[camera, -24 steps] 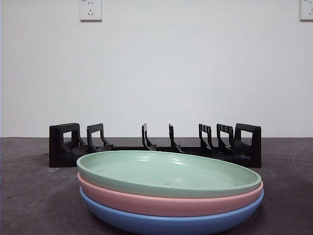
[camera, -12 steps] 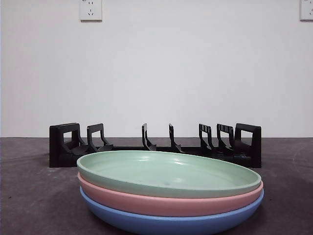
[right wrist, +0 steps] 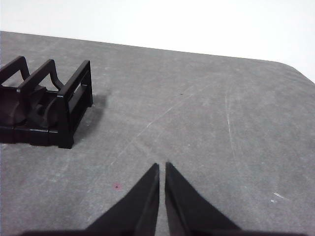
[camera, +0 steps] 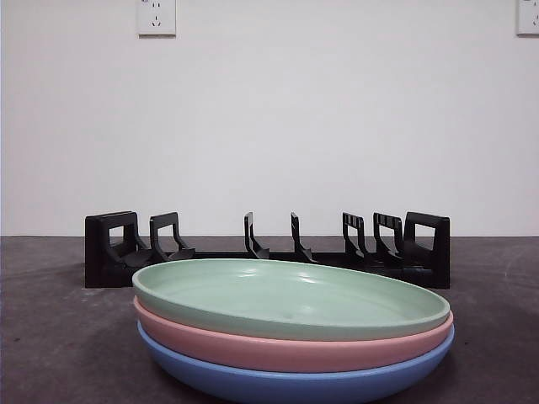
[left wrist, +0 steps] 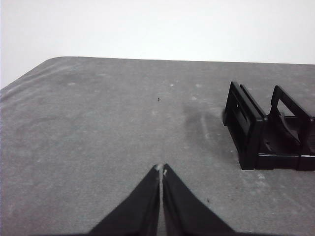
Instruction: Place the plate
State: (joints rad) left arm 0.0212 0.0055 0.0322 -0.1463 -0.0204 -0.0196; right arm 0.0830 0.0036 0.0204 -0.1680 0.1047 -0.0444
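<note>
Nothing looks different from one second ago or half a second ago. Three plates sit in a stack on the table (camera: 50,337), close to the front camera. The green plate (camera: 286,296) is on top, the pink plate (camera: 278,349) is under it, and the blue plate (camera: 286,383) is at the bottom. No gripper touches them. The black rack (camera: 265,252) stands behind the stack, and none of its slots hold a plate.

The left gripper (left wrist: 161,170) hangs over bare table beside one end of the rack (left wrist: 266,130). Its two jaws are pressed together and hold nothing. The right gripper (right wrist: 162,166) hangs over bare table beside the other end of the rack (right wrist: 44,105). Its jaws are almost touching, with a thin gap, and hold nothing.

The bottom edge of the front view cuts off the blue plate's underside. The plates hide the lower middle of the rack. Each wrist view shows only one end of the rack and none of the plates. No arm shows in the front view.
</note>
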